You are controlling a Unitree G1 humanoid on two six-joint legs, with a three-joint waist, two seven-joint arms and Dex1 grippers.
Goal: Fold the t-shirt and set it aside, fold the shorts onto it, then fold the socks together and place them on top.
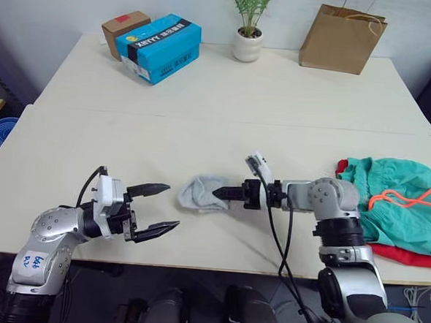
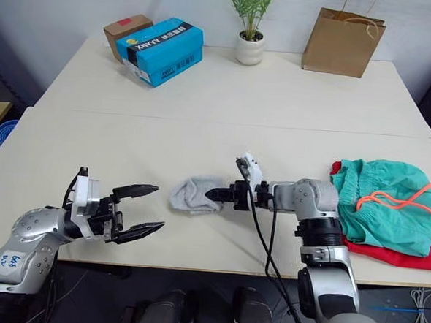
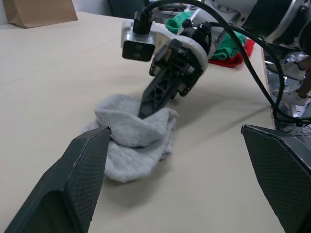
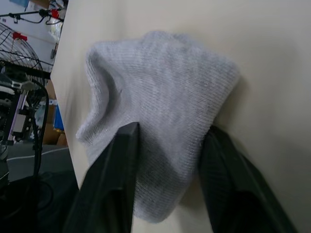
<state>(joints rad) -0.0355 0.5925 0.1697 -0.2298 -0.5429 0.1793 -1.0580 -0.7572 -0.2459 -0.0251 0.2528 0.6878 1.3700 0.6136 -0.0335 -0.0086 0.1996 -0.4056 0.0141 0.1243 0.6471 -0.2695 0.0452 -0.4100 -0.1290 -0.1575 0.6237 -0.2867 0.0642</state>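
Left gripper (image 1: 160, 211) gapes beside socks (image 1: 201, 193); shorts (image 1: 396, 202) lie well right.

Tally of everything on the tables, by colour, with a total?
Grey: 1, socks
Red: 1, t-shirt
Teal: 1, shorts
Blue: 1, box
Brown: 2, cardboard box, paper bag
White: 1, plant pot
Total: 7

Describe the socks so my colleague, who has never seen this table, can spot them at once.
On the near cream table, look between the two grippers, left of the folded pile of teal-green shorts on the red t-shirt. The socks are a small, soft, light grey knit bundle, with the right gripper closing on their edge. They are the only grey fabric there.
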